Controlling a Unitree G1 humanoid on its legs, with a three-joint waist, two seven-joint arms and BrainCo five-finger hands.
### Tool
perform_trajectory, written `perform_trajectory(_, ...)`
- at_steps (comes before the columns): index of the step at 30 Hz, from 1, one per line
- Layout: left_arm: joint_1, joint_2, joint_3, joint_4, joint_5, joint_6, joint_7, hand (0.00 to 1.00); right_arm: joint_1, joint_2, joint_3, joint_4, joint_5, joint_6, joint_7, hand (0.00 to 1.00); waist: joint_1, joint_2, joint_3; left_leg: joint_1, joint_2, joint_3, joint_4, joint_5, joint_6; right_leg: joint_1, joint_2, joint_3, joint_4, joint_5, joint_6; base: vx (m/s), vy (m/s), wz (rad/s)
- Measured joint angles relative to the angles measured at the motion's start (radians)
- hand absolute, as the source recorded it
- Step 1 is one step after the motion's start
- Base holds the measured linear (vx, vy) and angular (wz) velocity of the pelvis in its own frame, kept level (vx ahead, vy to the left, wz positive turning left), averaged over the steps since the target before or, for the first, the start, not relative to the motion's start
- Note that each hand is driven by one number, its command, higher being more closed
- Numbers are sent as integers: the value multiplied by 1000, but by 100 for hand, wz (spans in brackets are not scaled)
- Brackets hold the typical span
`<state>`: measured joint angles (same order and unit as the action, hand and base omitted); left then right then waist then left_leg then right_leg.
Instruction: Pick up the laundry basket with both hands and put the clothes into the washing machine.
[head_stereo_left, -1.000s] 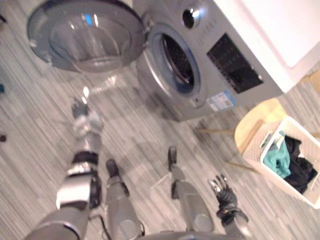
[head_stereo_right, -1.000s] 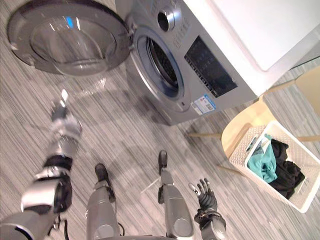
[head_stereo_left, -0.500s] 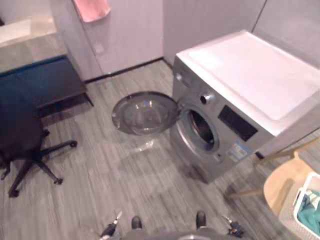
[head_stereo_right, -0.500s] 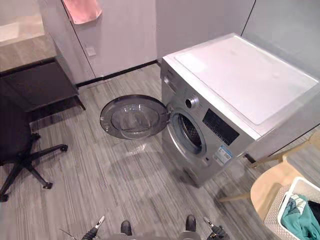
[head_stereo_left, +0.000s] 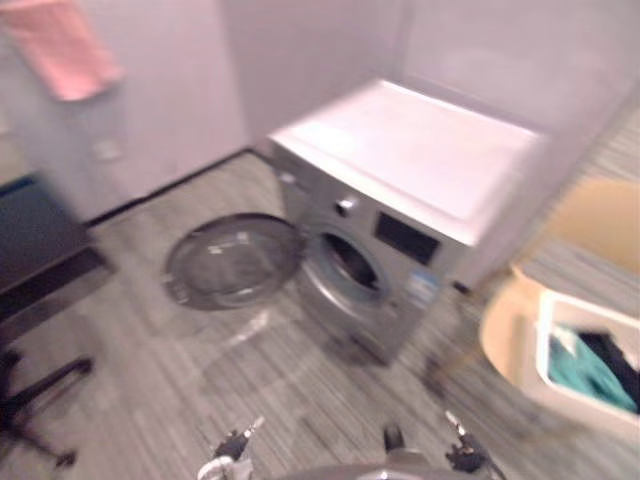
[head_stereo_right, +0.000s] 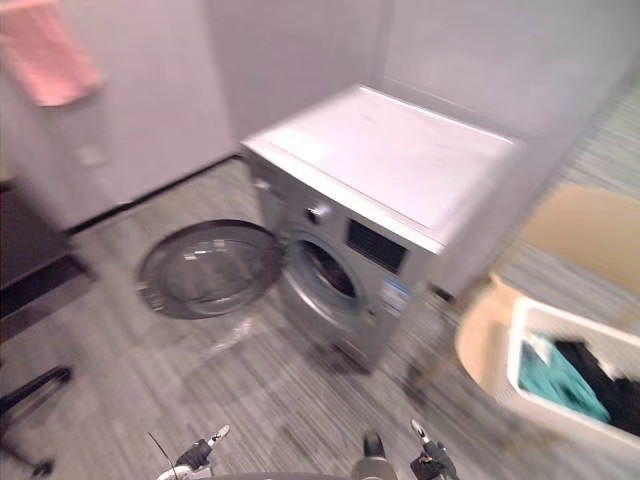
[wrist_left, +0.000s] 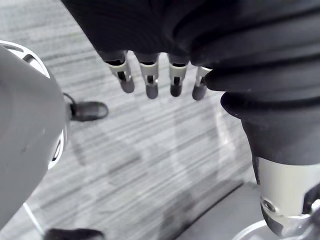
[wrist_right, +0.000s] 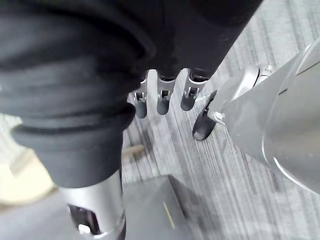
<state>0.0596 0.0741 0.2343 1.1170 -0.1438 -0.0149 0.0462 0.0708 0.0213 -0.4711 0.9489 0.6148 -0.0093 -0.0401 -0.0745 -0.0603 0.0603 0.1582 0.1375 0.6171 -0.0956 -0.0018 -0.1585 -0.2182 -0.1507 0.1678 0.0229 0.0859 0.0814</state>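
Observation:
The white laundry basket (head_stereo_left: 588, 309) stands on a pale wooden chair (head_stereo_left: 503, 334) at the right, holding a teal garment (head_stereo_left: 583, 373) and black clothes (head_stereo_left: 618, 361). The silver washing machine (head_stereo_left: 400, 170) is at the middle, its round door (head_stereo_left: 232, 262) swung open to the left and the drum opening (head_stereo_left: 349, 265) dark. My left hand (head_stereo_left: 232, 445) and right hand (head_stereo_left: 462, 456) hang low at the bottom edge, far from the basket. Both wrist views show straight fingers (wrist_left: 150, 84) (wrist_right: 162, 99) over the striped floor, holding nothing.
A pink towel (head_stereo_left: 60, 45) hangs on the wall at the upper left. A dark low bench (head_stereo_left: 35, 240) and the legs of an office chair (head_stereo_left: 35, 400) stand at the left. Grey plank floor lies between me and the machine.
The camera has lifted and then swung right, so the basket and chair show more fully. Both hands now show at the bottom edge.

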Motion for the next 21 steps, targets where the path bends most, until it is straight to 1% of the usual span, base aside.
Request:
perform_trajectory(1,0,7,0,5,6,1,0,0,7,9,2,-23,2,-5,-2,0,-7,-4,6,1,4,43,2,2,2,-3,7,-19,-27,-20,-42,-91,-53,-197)
perform_trajectory(2,-2,5,-4,7,24,5,1,0,7,11,5,-46,2,-17,-5,0,-16,33,28,12,58,135,10,19,14,-16,27,-126,-24,-72,-109,-21,-96,-176)
perform_trajectory(3,-8,-3,17,9,39,5,4,0,15,12,8,-60,2,-20,-16,0,-25,46,31,20,117,186,50,12,4,-53,29,-263,128,-57,-133,43,-102,-156)
perform_trajectory(4,-13,-1,16,9,40,4,6,0,25,13,9,-64,1,-22,-24,0,-20,43,30,27,131,195,73,4,-6,-55,12,-339,209,-59,-142,148,-114,-111)
perform_trajectory(5,-13,4,11,-1,39,4,8,0,46,16,11,-68,0,-29,-29,0,-19,18,19,43,126,218,114,-13,-24,-39,-28,-441,286,-11,-179,144,-161,-128)
perform_trajectory(6,-11,8,11,-2,38,5,13,0,43,10,33,-66,-3,-37,-35,0,-5,7,11,52,143,260,177,-29,-16,-46,-23,-512,288,2,-185,67,-197,-151)
perform_trajectory(7,-37,-2,-11,12,33,4,11,0,23,2,61,-66,-18,-47,-42,0,-1,4,15,28,131,232,182,-81,2,-23,-7,-525,198,47,-192,-43,-150,-138)
perform_trajectory(8,-57,-16,-19,14,29,3,11,0,12,-17,56,-63,-25,-50,-44,0,2,34,28,13,120,205,130,-39,45,-17,-7,-541,172,35,-189,-38,-30,-66)
perform_trajectory(9,-92,-34,-50,10,10,-6,10,0,0,-32,35,-26,-38,-44,-52,0,-7,35,35,16,106,223,126,-34,8,-29,-93,-666,357,-138,-124,17,-27,-12)
perform_trajectory(10,-99,-30,-70,5,-2,-7,11,0,7,-31,31,-5,-40,-37,-53,0,-5,34,34,19,108,215,143,-36,7,-10,-115,-697,384,-176,-86,99,-137,9)
perform_trajectory(11,-107,-9,-77,-10,-17,-11,11,0,7,-26,25,35,-59,-17,-54,0,1,25,34,22,125,208,168,-42,-1,39,-92,-712,316,-196,-47,77,-185,4)
perform_trajectory(12,-110,-13,-75,-10,-24,-12,12,0,3,-31,21,52,-69,-10,-53,0,5,45,39,22,149,208,180,-45,-8,62,-51,-714,273,-170,-57,14,-208,-17)
perform_trajectory(13,-107,-13,-72,-10,-24,-12,14,0,-15,-32,11,75,-80,-4,-53,0,12,81,41,10,196,208,196,-41,-14,108,25,-718,153,-127,-68,-28,-132,-21)
perform_trajectory(15,-104,-11,-62,-10,-24,-11,24,0,-35,-30,0,95,-91,2,-54,0,9,97,42,4,234,207,230,-38,-19,142,71,-724,79,-100,-79,-14,-122,-12)
perform_trajectory(17,-106,-13,-24,-14,-41,-11,31,0,-39,-30,-1,97,-107,16,-58,0,8,92,44,-2,292,206,307,-35,-19,181,114,-727,31,-99,-88,-7,-85,1)
perform_trajectory(18,-102,-13,-20,-18,-49,-12,35,0,-38,-30,0,97,-110,16,-60,0,9,87,44,-5,311,206,341,-35,-19,189,124,-726,21,-98,-92,13,-106,-17)
perform_trajectory(19,-92,-18,13,-19,-65,-10,44,0,-44,-31,7,96,-115,15,-64,0,12,81,47,-21,371,207,455,-35,-17,205,147,-710,9,-102,-103,29,-98,-28)
perform_trajectory(20,-85,-20,16,-19,-71,-10,46,0,-45,-32,13,96,-116,14,-64,0,14,87,52,-28,400,206,511,-30,0,215,155,-702,7,-106,-110,56,-121,-46)
perform_trajectory(21,-71,-21,24,-19,-80,-9,47,0,-44,-33,22,96,-116,14,-64,0,21,85,56,-40,442,203,608,-19,73,231,166,-680,7,-113,-119,67,-100,-58)
